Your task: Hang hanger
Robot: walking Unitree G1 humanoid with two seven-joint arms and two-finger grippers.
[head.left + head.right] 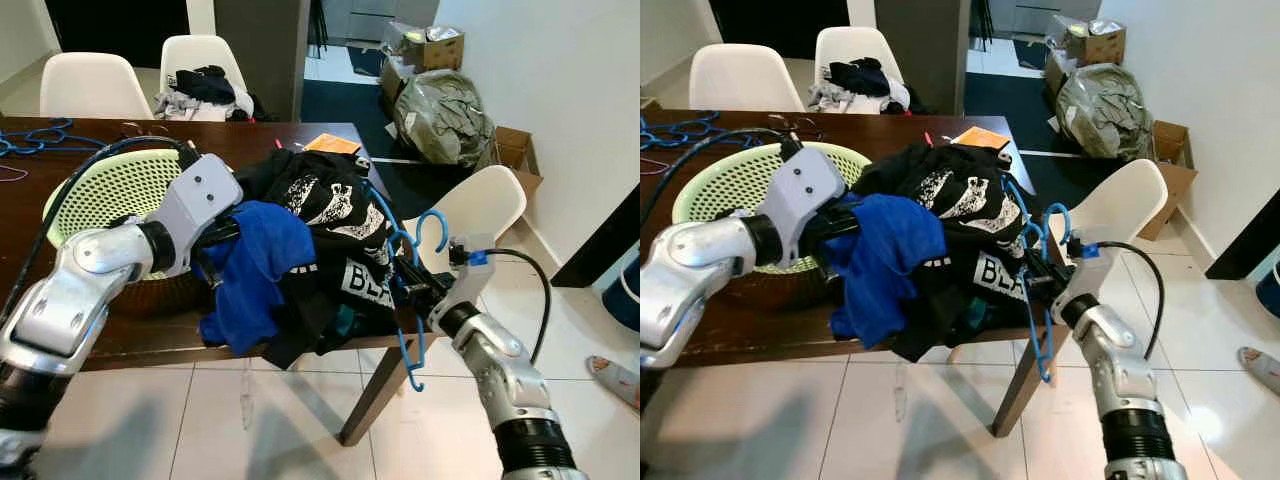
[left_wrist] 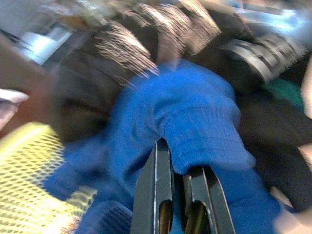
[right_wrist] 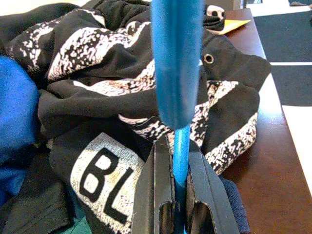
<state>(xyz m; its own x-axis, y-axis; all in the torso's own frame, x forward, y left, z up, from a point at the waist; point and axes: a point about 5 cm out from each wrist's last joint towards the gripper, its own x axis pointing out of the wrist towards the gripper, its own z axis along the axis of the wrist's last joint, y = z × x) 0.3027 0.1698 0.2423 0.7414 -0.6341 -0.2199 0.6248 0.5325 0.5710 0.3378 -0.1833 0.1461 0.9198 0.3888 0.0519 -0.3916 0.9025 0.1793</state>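
Note:
A blue plastic hanger (image 1: 405,262) stands at the right end of the dark wooden table (image 1: 300,140), its hook up and its lower bar below the table edge. My right gripper (image 3: 177,165) is shut on the hanger's blue bar (image 3: 180,151). A heap of clothes lies on the table: a black garment with white print (image 1: 335,215) and a blue garment (image 1: 255,265). My left gripper (image 2: 178,183) is shut on a fold of the blue garment (image 2: 195,117), lifting it beside a green mesh laundry basket (image 1: 105,185).
White chairs stand behind the table (image 1: 95,85) and at its right end (image 1: 480,205). More blue hangers (image 1: 35,135) lie at the table's far left. Bags and boxes (image 1: 440,110) sit against the right wall. A person's foot (image 1: 612,375) rests on the tiled floor.

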